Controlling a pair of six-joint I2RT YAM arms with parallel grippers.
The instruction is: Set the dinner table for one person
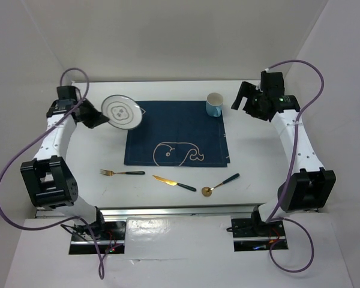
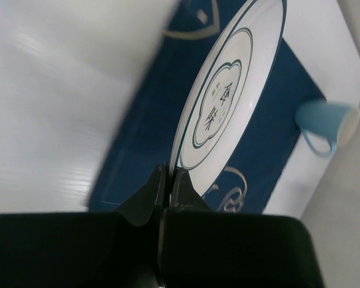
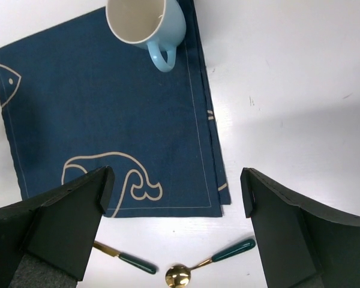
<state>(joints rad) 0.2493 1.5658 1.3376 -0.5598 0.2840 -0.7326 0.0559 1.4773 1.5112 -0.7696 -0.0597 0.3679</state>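
The placemat (image 1: 177, 133) lies mid-surface (image 1: 252, 150); the mug (image 1: 214, 104) stands on its far right corner. The plate (image 1: 120, 112) sits tilted at the mat's far left corner, its rim pinched by the left pincer (image 2: 170, 174) to its left; it may hang clear of the mat, though the views leave that unsure. Before the mat, on the bare surface, lies a row of three, each apart: fork (image 1: 121, 173) left, knife (image 1: 174, 183) middle, spoon (image 1: 221, 185) right. The right pincer (image 1: 243, 99) is just right of the mug.
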